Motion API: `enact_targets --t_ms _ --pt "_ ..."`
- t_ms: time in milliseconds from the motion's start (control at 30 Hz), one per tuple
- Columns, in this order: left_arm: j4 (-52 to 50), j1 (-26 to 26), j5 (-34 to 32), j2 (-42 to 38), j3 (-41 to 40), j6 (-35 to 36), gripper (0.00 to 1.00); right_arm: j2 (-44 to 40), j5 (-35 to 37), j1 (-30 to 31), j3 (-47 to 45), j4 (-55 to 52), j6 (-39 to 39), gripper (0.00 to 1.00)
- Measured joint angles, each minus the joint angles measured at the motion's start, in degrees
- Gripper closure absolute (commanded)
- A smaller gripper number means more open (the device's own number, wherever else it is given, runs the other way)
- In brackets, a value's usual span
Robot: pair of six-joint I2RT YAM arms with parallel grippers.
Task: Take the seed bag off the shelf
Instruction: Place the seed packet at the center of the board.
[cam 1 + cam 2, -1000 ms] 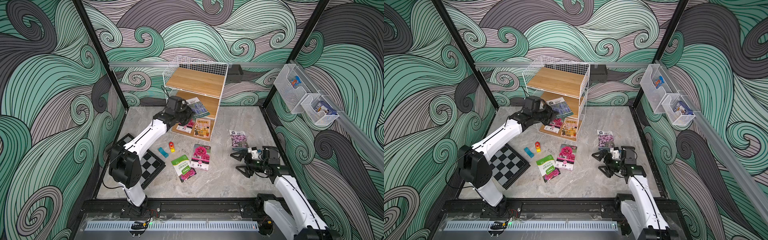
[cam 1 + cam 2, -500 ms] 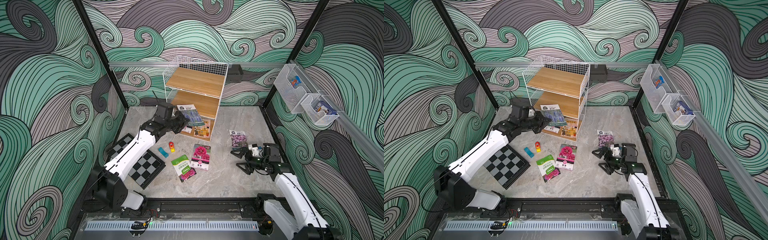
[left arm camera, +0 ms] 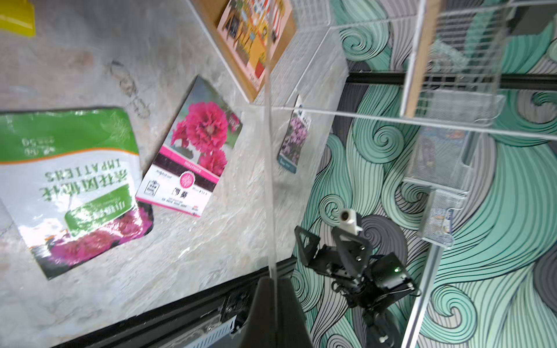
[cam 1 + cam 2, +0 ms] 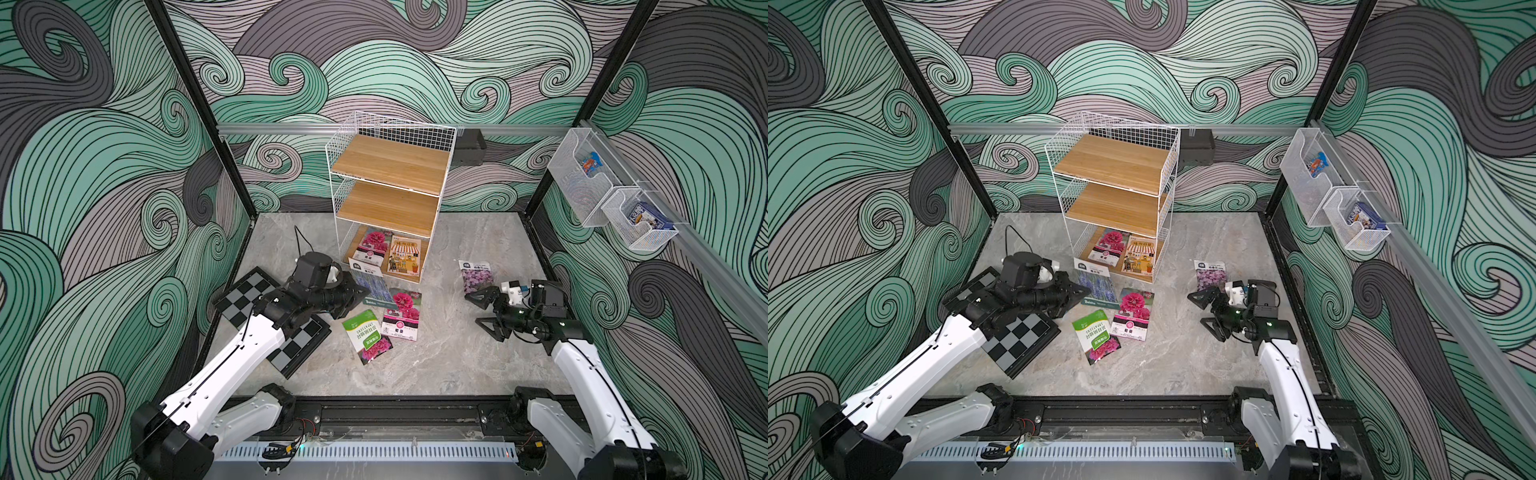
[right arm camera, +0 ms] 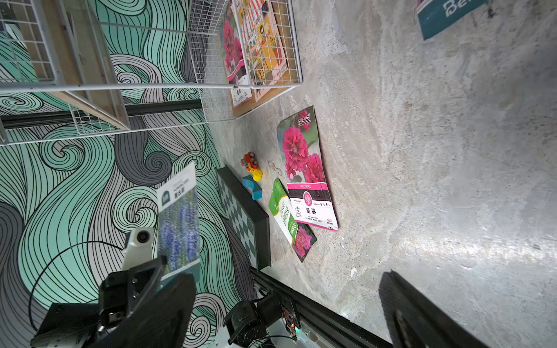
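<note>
seed bag [image 4: 371,283]: blue-purple | shelf [image 4: 390,164]: white, wood | chessboard [image 4: 297,347]: black-grey checks

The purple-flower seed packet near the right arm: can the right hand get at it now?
Probably yes. The right hand is open and empty, the purple-flower seed packet lies flat just ahead of it, and nothing stands between them.

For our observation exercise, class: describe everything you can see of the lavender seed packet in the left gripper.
The lavender seed packet is a thin, flat rectangle: white header with a dark logo, purple-blue flower photo, teal bottom band. The left gripper grips it near the teal end, clear of the floor, before the shelf.
</note>
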Motion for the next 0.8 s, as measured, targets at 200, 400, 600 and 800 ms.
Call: enact_targets --t_ms 200,400,600,800 --pt "6.8 -9.5 -1.9 6.9 -1.6 -2.9 1.0 -0.1 0.5 -1.5 0.3 -1.4 -0.7 0.01" --pt "16.3 -15.9 -5.3 17.4 -1.0 -5.6 1.0 2.1 5.4 -4.8 8.5 -10.1 -6.9 0.01" --pt "26.2 -19.3 -9.3 30.4 3.1 -8.9 1.0 2.4 10.5 -7.3 12.5 -16.9 -11.6 0.01" --pt "32.1 -22.3 -10.8 42.7 12.0 -11.0 1.0 2.3 16.9 -7.6 15.1 -24.1 -15.5 0.01"
